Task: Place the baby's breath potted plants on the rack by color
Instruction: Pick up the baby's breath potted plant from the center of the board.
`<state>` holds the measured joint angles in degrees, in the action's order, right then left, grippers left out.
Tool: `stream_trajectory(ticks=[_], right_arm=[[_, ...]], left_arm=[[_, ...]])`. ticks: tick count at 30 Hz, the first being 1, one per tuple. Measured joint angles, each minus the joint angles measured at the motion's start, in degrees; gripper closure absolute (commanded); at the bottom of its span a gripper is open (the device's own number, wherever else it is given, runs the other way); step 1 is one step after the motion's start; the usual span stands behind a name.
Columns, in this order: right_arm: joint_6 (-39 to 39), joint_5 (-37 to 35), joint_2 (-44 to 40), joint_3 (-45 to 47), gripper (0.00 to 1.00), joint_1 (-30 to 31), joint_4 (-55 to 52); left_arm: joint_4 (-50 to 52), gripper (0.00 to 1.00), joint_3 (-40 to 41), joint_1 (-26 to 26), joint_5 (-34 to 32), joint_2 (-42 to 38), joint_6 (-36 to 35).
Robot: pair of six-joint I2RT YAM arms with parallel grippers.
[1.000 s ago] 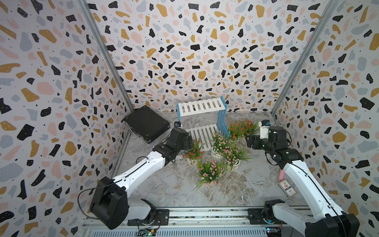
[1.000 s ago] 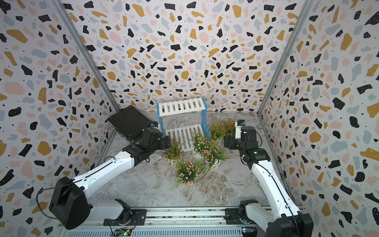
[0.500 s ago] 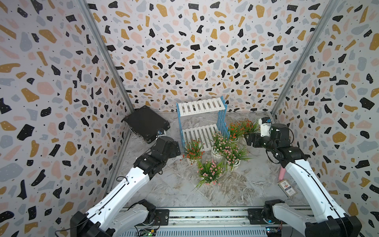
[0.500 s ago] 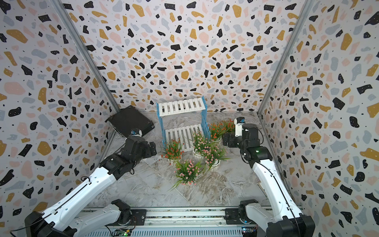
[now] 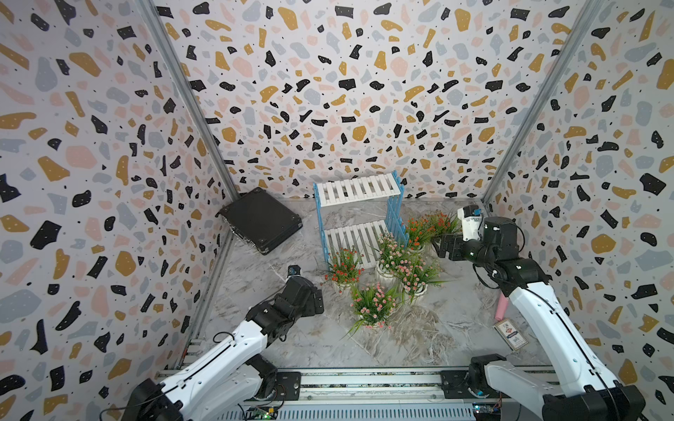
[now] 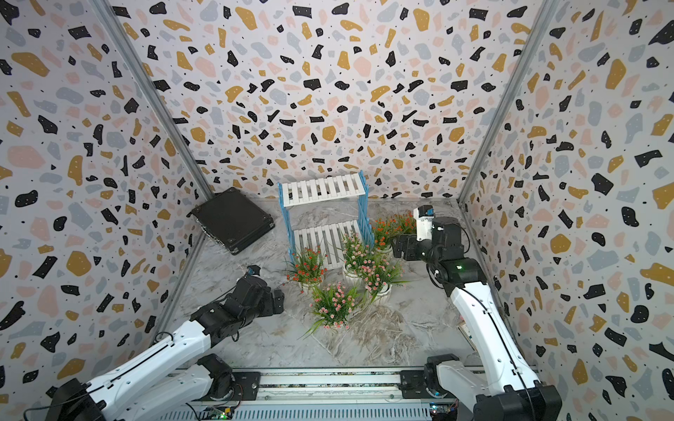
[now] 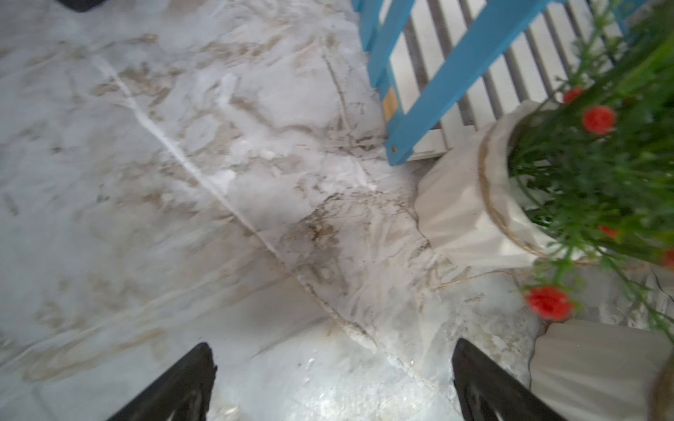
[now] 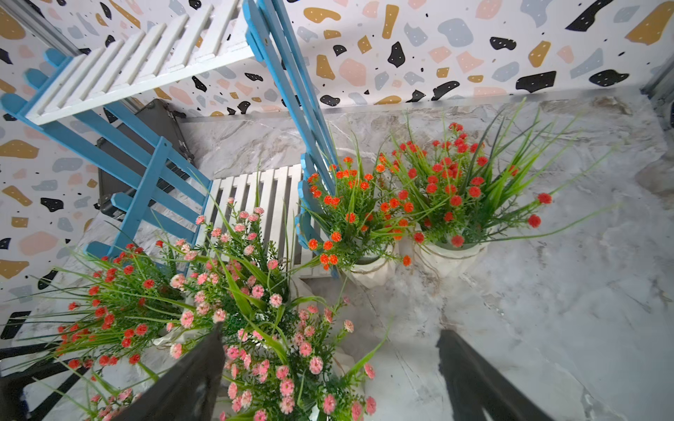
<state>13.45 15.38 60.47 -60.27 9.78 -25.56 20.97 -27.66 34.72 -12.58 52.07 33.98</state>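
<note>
**A:** The left arm has drawn back from the red plant (image 5: 343,268) at the rack (image 5: 359,189). The left gripper (image 5: 316,303) now hangs over bare floor, jaws spread and empty.

**B:** And the right gripper (image 5: 443,248)?

**A:** It has hardly shifted. It sits beside the red pair (image 5: 417,229) right of the rack, jaws wide, holding nothing. All six plants stand on the floor and both shelves are bare.

**B:** So a pick comes next, I'd say. How should it go?

**A:** Come in low at the ribbed pot, under the leaves — pinching foliage would likely tip it. Lift it upright.

**B:** How much room is there?

**A:** It's tight. The pink plants (image 5: 390,251) crowd the lower shelf's front edge, and the blue side frame stands just beside the nearer red one. The top shelf looks freest — reach it from above. There is open floor in the near half, and the case (image 5: 260,218) lies well left.
</note>
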Motion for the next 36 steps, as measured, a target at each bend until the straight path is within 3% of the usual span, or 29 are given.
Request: stream_trajectory(ticks=[7,14,25,36], right_arm=[[-0.46,1.95,-1.31,1.01,0.04,0.00,1.77],[-0.50,2.54,-2.97,1.53,0.04,0.00,3.34],[-0.92,2.64,-3.10,1.73,0.03,0.00,3.39],[-1.29,2.60,-3.74,1.73,0.01,0.00,3.80]], left_arm=[[-12.87,0.01,2.29,1.62,5.40,4.48,-3.28],[-17.55,0.01,-2.12,2.56,8.28,14.34,-5.73],[-18.67,0.01,-9.57,5.79,9.05,24.35,-7.96],[-13.66,0.01,-19.30,5.97,5.92,31.87,-8.33]])
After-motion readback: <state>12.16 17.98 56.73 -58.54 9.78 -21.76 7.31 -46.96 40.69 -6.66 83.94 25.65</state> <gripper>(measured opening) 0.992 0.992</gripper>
